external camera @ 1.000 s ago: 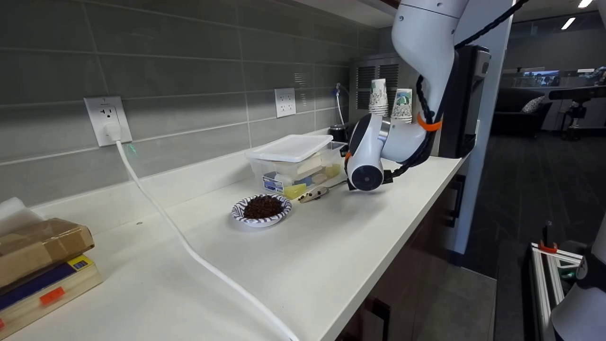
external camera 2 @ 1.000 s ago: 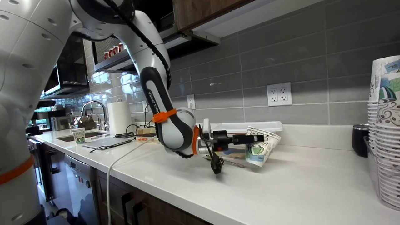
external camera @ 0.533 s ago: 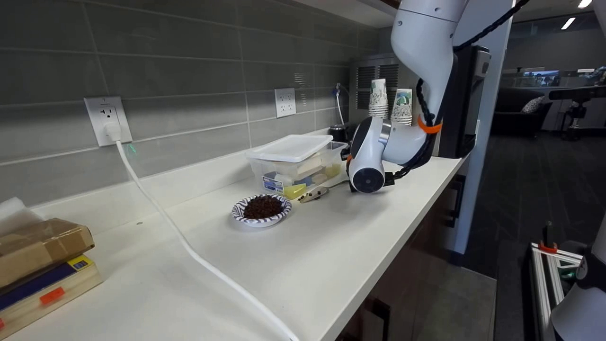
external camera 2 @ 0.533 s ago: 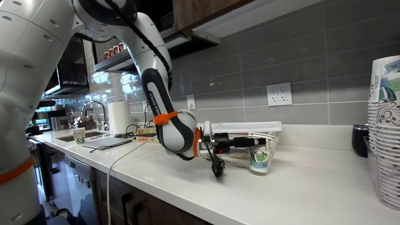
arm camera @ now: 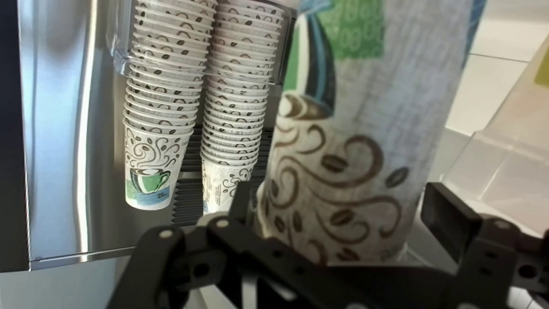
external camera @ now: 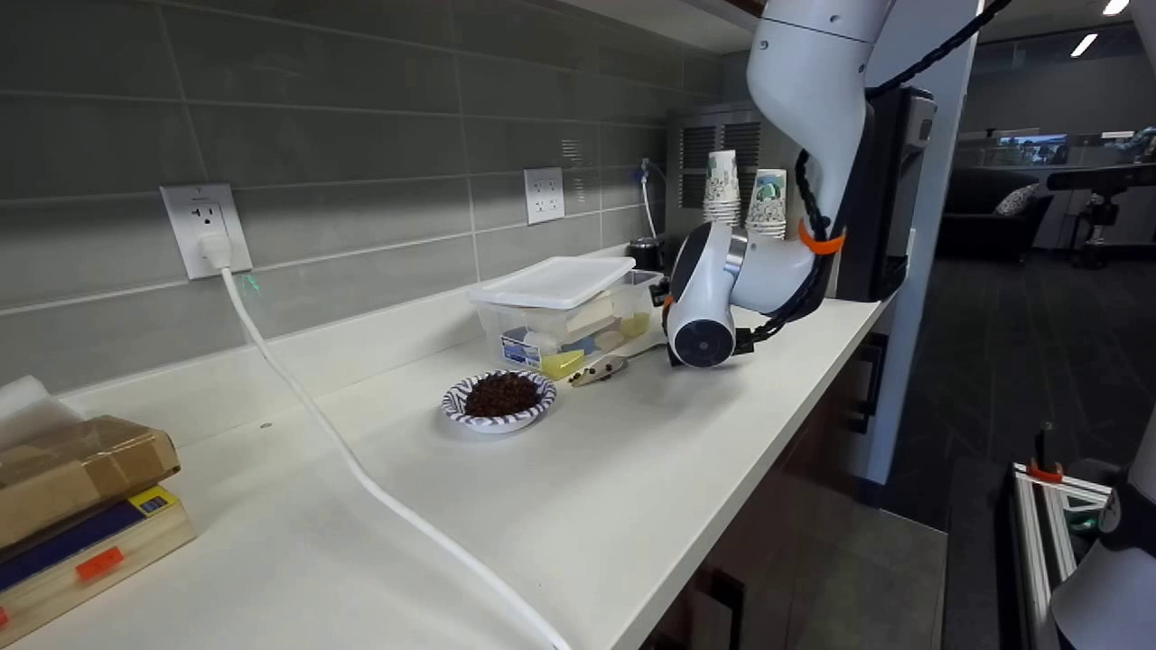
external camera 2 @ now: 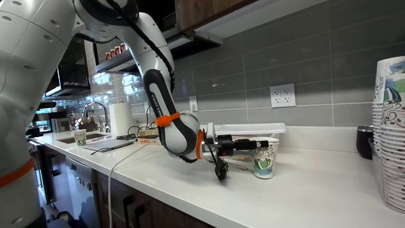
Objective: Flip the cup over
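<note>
The cup [external camera 2: 264,158], white with brown swirls and a green-blue print, stands upright on the counter in an exterior view, its wider rim at the top. My gripper [external camera 2: 263,144] reaches in level beside its upper half. Large and close in the wrist view, the cup [arm camera: 343,141] sits between the fingers of my gripper [arm camera: 344,208]. The jaws are spread wide, with a visible gap between the cup and the finger [arm camera: 448,221] at right. The cup wall near the opposite finger looks dented. From the remaining exterior view the cup is hidden behind the arm.
Two tall stacks of similar cups [external camera 2: 392,136] stand at the counter's end, near a black tumbler [external camera 2: 364,142]. A lidded clear bin [external camera: 569,316] is against the wall. A scoop [external camera: 601,368] and a patterned bowl [external camera: 499,402] of dark beans lie nearby.
The cup was tilted in my shut jaws above the counter. My gripper came down slightly, the jaws spread, and the cup settled upright on the counter.
</note>
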`<state>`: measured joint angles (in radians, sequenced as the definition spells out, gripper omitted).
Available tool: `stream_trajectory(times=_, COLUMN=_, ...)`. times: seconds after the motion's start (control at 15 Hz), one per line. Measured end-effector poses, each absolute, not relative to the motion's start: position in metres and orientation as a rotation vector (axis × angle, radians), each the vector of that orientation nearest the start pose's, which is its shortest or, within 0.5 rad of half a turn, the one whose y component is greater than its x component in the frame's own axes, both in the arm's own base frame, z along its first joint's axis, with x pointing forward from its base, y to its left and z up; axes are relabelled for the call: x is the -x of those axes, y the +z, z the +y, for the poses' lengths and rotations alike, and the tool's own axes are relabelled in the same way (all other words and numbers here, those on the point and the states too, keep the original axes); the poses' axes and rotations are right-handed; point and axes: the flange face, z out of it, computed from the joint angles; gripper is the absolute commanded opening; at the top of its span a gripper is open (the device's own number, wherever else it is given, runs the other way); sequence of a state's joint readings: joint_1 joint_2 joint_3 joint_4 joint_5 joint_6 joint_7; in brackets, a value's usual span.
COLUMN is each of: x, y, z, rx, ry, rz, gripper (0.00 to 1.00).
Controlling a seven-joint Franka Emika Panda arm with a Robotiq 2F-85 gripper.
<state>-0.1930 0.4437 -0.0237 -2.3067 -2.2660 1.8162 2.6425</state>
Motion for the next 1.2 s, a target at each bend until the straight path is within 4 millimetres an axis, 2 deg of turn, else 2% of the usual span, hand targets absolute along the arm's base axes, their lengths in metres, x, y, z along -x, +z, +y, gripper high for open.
stream_trajectory(times=0.33, x=-0.497, y=0.179, z=-0.178, rx=-1.585, ry=1.43, rz=-0.754, gripper=1.0)
stream_trajectory(times=0.67, x=-0.497, y=0.192, z=-0.175, rx=-1.561, ry=1.412, rz=-0.851, gripper=1.0)
stream_trajectory(times=1.0, x=-0.5, y=0.202, z=-0.161, rx=-1.567, ry=1.409, rz=-0.962, gripper=1.0)
stream_trajectory(times=1.2, x=-0.505, y=0.215, z=-0.148, rx=-1.575, ry=1.417, rz=-1.03, gripper=1.0)
